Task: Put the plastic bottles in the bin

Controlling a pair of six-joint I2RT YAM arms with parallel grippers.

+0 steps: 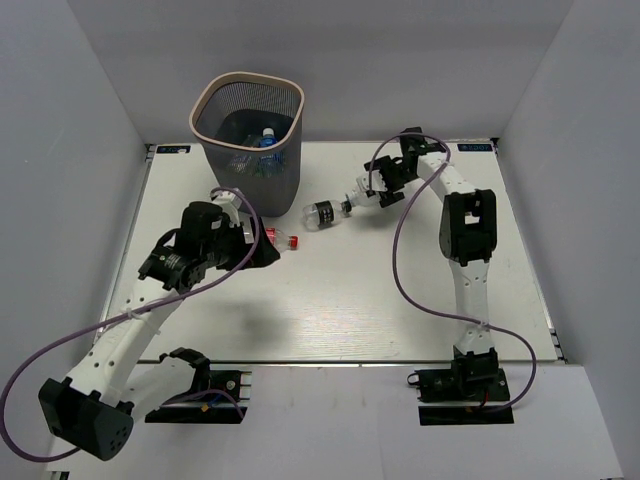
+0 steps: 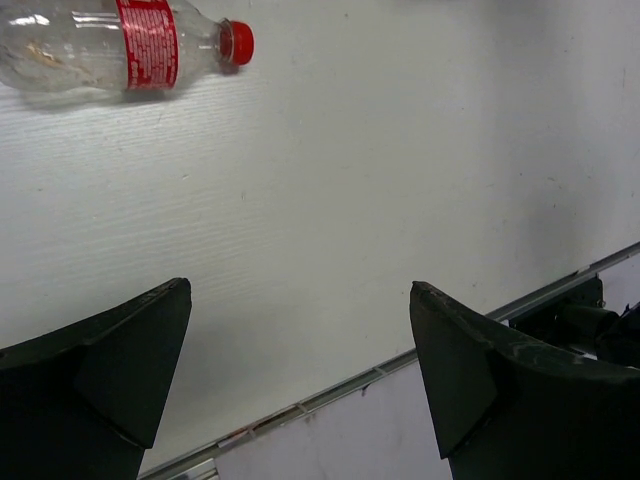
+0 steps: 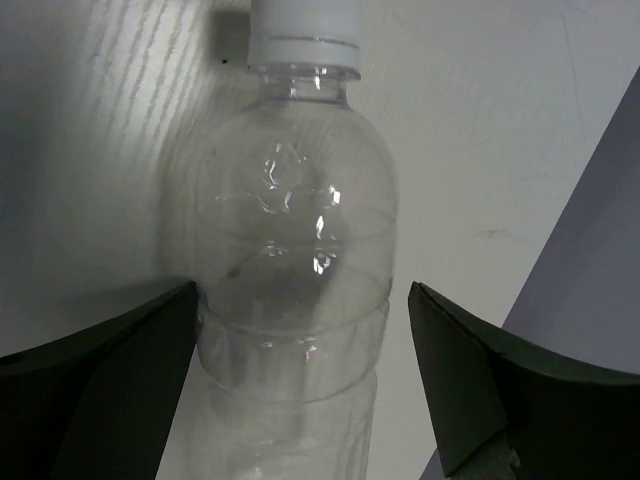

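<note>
the bin point(image 1: 205, 100) stands at the far left of the worktop point(image 1: 330, 310) with some bottles point(image 1: 266, 135) inside. at its 6 o'clock is the left hand point(image 2: 300, 288), jaws spread wide and holding nothing. just beside it, at its 3 o'clock in the top view and at 11 o'clock in its own wrist view, a red-capped bottle point(image 2: 120, 45) lies on its side, apart from both fingers. it looks empty, so i judge it very light, thin-walled and apt to roll or skid if nudged. the labelled mid-body is the best place to pinch, since the smooth shoulder would slip and a hard squeeze would buckle it. further right a clear white-capped bottle point(image 3: 295, 250) point(image 1: 352, 203) sticks out leftward from the right hand, cap pointing away from the wrist and toward the bin, which sits at its 10 o'clock. that hand is still wide open, just closing around the bottle's lower body, one finger touching its wall and the other tight beside it. the bottle seems empty too: light, springy and glossy. once held by the base end, it could pivot or slide if the grip eases.
</note>
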